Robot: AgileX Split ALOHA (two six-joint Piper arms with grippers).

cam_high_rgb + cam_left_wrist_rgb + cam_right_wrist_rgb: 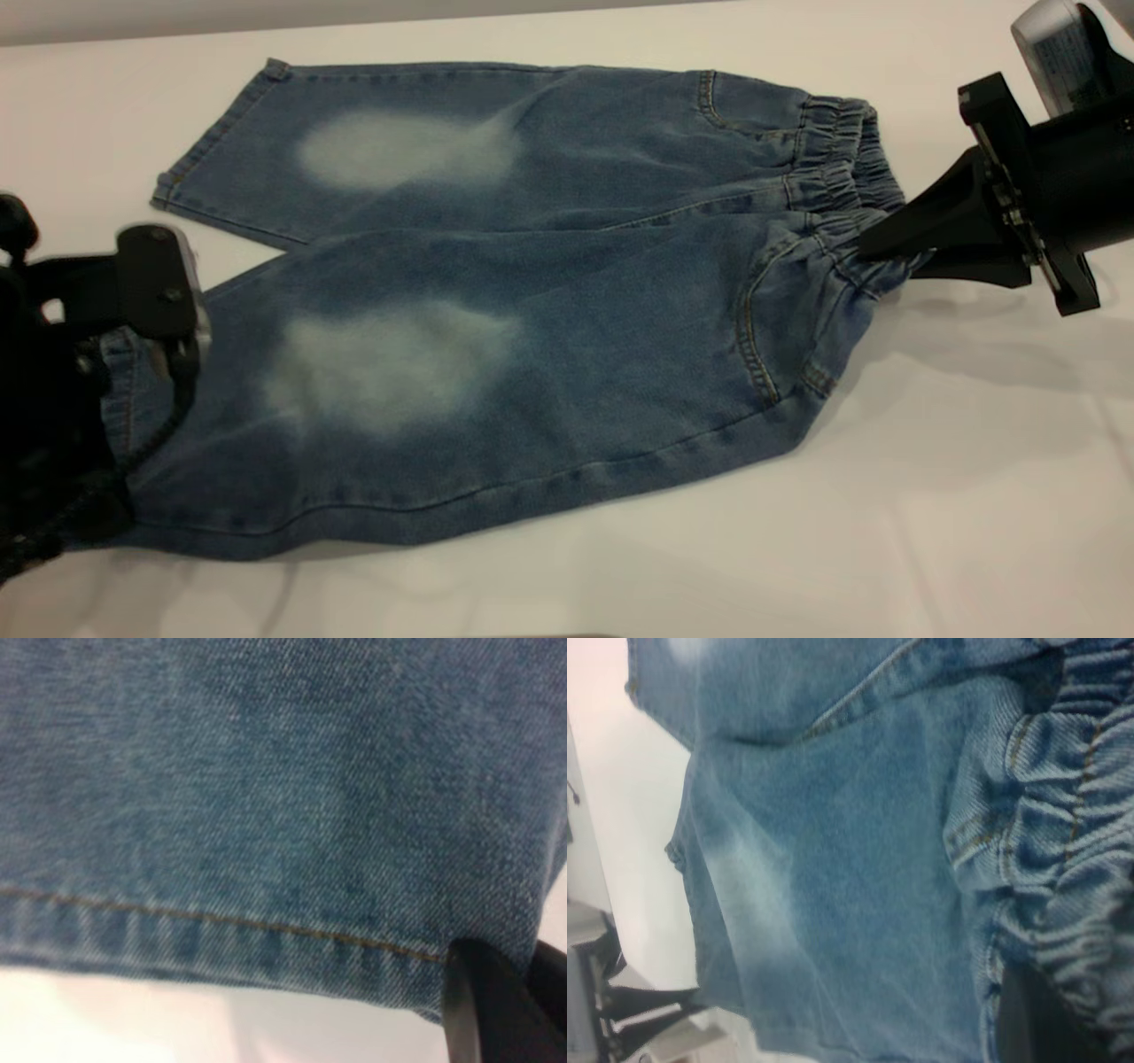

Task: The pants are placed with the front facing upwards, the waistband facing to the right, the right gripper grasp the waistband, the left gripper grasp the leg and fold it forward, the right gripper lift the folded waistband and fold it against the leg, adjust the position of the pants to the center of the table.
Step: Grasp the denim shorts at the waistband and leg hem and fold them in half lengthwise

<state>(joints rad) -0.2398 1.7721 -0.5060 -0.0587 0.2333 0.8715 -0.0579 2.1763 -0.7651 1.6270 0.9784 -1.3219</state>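
Observation:
The blue denim pants (532,292) lie flat on the white table (930,496), legs to the left, front up. The puckered waistband (837,151) is at the right. My right gripper (873,246) is shut on the waistband's near part, and the fabric there is pulled up into a small peak. In the right wrist view a dark finger (1028,1019) sits against the gathered band (1072,859). My left gripper (133,372) is at the near leg's hem, shut on it. A black finger (483,1014) overlaps the stitched hem (221,939).
White tabletop stretches in front of the pants and to their right. The table's far edge runs along a grey strip (266,18) just behind the far leg (399,151). The left arm's black body (44,425) covers the near leg's corner.

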